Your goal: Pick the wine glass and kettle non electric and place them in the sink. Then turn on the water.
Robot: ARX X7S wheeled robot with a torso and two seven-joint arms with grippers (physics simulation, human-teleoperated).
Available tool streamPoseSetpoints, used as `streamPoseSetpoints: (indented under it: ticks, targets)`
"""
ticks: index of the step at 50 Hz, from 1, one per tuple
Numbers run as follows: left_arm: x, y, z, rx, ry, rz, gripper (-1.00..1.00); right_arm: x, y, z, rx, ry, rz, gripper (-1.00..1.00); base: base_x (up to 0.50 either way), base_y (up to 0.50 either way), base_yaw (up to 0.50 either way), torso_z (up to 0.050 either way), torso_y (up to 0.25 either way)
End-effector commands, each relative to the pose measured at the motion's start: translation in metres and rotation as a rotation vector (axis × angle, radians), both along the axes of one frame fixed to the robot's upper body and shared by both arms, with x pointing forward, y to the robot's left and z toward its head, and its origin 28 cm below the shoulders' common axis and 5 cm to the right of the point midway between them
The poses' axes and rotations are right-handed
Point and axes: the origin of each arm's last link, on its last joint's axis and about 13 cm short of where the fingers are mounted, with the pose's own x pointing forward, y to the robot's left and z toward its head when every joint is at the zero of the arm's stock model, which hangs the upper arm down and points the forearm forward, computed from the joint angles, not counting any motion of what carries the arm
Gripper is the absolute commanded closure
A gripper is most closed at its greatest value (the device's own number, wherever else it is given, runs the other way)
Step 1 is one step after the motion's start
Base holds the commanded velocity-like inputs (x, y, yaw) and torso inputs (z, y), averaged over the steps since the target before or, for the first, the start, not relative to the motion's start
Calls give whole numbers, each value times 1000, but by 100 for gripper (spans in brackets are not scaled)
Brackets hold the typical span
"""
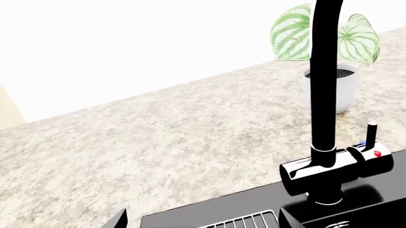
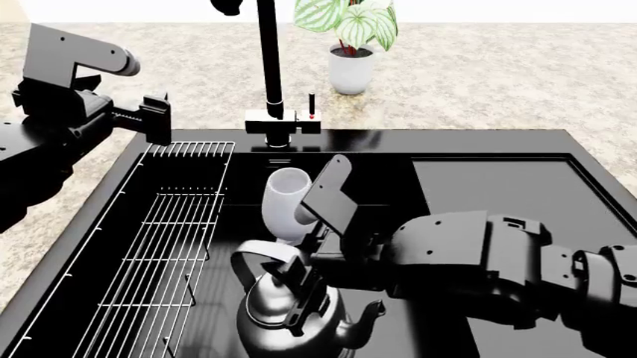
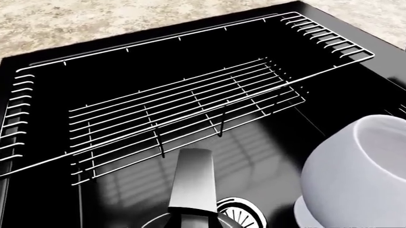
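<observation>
Your right gripper (image 2: pixel 298 287) grips the kettle (image 2: pixel 289 317) handle right beside the wine glass (image 2: pixel 286 205) mid-sink (image 2: pixel 478 142); yank out carelessly and it topples. Left gripper's (image 2: pixel 154 115) jaws: can't tell.

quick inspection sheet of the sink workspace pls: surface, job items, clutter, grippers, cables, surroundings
Surface: speckled beige stone counter around the large black rectangular sink.
Job's things: pale grey-white wine glass upright in the basin; glossy dark grey metal kettle beside it, also in the basin.
Clutter: white wire rack in the sink; white pot with green striped plant on the counter.
Grippers: left gripper near the black faucet, state unclear; right gripper at the kettle's arched handle, grip unclear.
Cables: nothing seen.
Surroundings: white wall behind the counter.
</observation>
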Motion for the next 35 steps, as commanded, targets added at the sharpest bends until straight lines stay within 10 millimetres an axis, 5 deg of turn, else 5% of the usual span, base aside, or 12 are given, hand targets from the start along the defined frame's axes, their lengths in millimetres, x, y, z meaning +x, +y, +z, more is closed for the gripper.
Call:
streamPoseSetpoints:
  ticks: [1, 16, 17, 35]
  targets:
    - [-1, 0, -1, 0, 1, 1, -100, 2, 3, -3, -4, -7, -6, 100, 0, 0, 0, 0, 0]
    - [-1, -1, -2, -1, 3, 1, -100, 2, 3, -9, -21, 3, -6, 100, 0, 0, 0, 0, 0]
    - [-1, -1, -2, -1, 2, 1, -100, 2, 3, -10, -24, 3, -6, -100, 0, 0, 0, 0, 0]
    - [1, -2, 1, 6, -5, -2, -100, -2, 0, -4, -33, -8, 16, -100, 0, 0, 0, 0, 0]
